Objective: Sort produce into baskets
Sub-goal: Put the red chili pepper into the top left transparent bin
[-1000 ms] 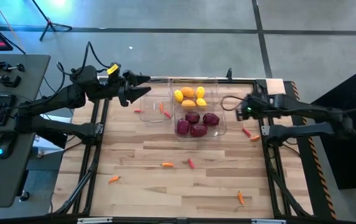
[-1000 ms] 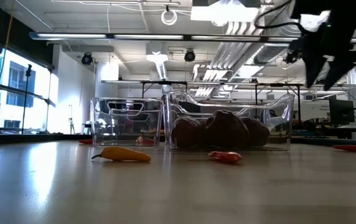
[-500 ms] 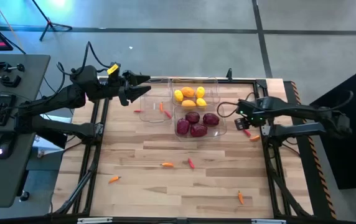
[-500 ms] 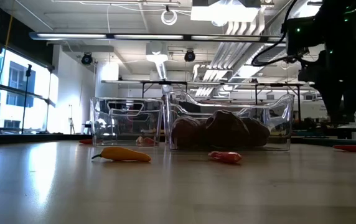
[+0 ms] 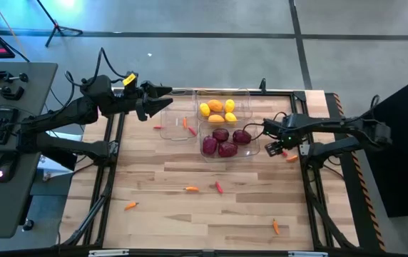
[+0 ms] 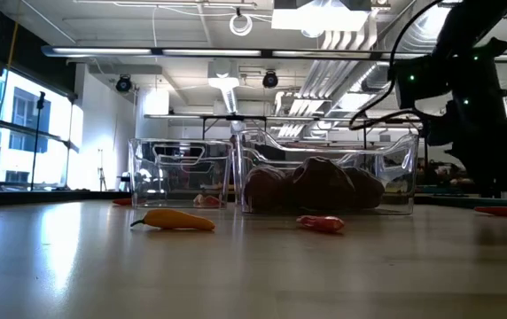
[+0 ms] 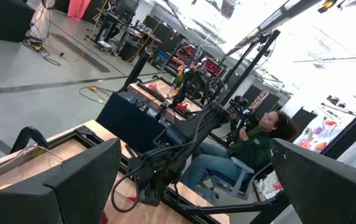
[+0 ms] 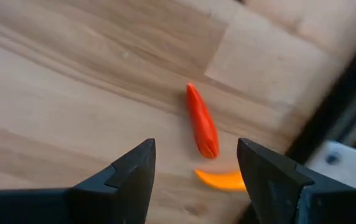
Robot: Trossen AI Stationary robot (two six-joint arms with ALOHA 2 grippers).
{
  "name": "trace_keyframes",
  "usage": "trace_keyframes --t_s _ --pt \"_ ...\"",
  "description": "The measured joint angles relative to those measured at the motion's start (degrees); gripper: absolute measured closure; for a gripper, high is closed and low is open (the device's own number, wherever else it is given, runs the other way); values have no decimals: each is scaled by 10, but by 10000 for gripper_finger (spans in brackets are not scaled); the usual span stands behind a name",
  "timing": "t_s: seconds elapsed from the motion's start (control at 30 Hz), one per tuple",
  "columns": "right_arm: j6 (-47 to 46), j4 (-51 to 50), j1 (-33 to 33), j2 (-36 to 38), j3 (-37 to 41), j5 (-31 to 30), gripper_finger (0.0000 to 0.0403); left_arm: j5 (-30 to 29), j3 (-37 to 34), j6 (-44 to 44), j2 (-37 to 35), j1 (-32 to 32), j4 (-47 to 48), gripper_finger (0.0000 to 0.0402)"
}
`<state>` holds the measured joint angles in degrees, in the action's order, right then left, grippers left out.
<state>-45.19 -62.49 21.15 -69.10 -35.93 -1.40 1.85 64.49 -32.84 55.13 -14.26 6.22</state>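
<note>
Right pincer point(image 5: 275, 148) has dropped lower near the table's right edge, fingers parted and empty over a red pepper point(image 8: 201, 129) with an orange pepper point(image 8: 221, 180) just beside it. Left pincer point(image 5: 162, 98) hangs released at the far-left corner, unmoved. Yellow fruits point(image 5: 218, 108) and purple rounds point(image 5: 225, 141) fill the baskets point(image 5: 254, 146) by the far edge; peppers point(image 5: 191, 189) lie loose mid-table.
</note>
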Motion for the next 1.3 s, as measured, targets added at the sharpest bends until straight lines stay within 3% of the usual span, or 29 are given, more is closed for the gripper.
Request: trace_keyframes --t_s 0.33,0.43,0.53,0.73,0.87,1.07,1.2,1.3 --pt "-11 53 0 1 71 13 189 0 0 0 0 0 0 5" --pt "-10 67 0 1 76 13 205 0 0 0 0 0 0 5" --pt "-10 72 0 1 79 9 249 -3 0 0 0 0 0 5" --pt "-12 78 0 1 76 -41 381 -8 0 0 0 0 0 5" --pt "-13 38 0 17 16 -95 381 -8 0 0 0 0 0 5" --pt "2 11 0 65 -161 -226 398 -14 0 0 0 0 0 5" --pt "49 171 0 77 -230 -244 385 -22 0 0 0 0 0 5" --pt "103 311 0 55 -237 -177 376 -26 0 0 0 0 0 5"
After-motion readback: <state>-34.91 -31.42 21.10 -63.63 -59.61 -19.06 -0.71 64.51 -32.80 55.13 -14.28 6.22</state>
